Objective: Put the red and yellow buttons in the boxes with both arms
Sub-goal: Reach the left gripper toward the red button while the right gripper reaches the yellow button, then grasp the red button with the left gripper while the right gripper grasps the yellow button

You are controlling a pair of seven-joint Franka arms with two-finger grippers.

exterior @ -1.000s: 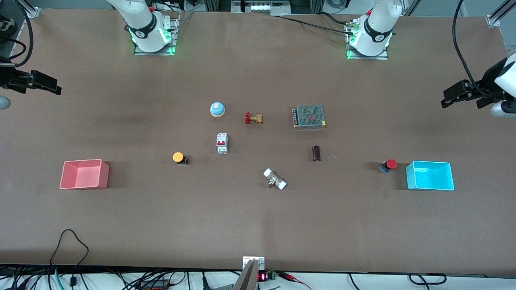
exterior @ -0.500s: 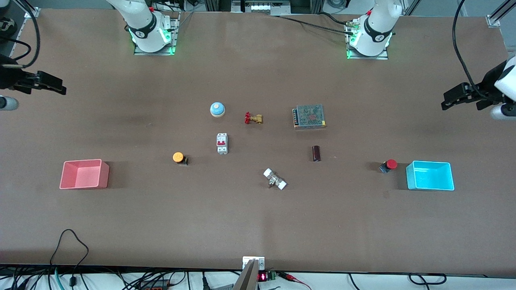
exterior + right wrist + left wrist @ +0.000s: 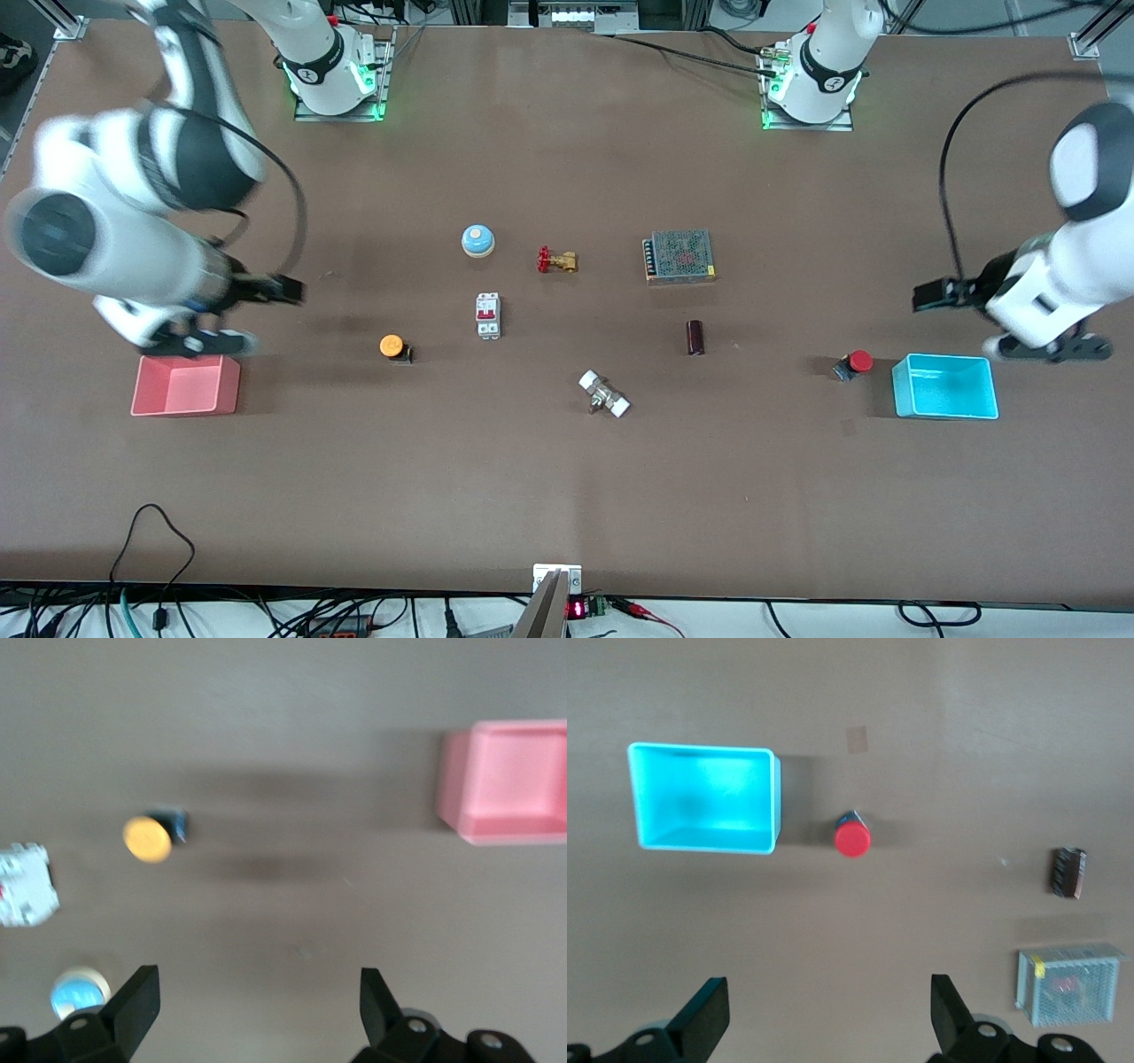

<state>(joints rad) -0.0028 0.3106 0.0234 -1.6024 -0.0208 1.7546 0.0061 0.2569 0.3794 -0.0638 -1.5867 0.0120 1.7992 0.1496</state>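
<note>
The red button [image 3: 854, 363] lies beside the cyan box [image 3: 900, 392] at the left arm's end; both show in the left wrist view, the button [image 3: 852, 838] and the box [image 3: 709, 838]. The yellow button [image 3: 392, 346] lies toward the pink box [image 3: 229, 386]; both show in the right wrist view, the button [image 3: 148, 839] and the box [image 3: 454, 784]. My left gripper [image 3: 937, 295] is open and empty over bare table near the red button [image 3: 829, 1019]. My right gripper [image 3: 270, 290] is open and empty over bare table between the pink box and the yellow button [image 3: 257, 1005].
A blue dome bell [image 3: 477, 240], a brass valve [image 3: 556, 260] and a grey mesh-topped box [image 3: 679, 256] sit mid-table. A white circuit breaker [image 3: 488, 315], a dark cylinder [image 3: 695, 338] and a white-ended fitting [image 3: 604, 394] lie between the two buttons.
Both arms have swung in from the table's ends toward the buttons and boxes. The buttons, boxes and other objects have not moved.
</note>
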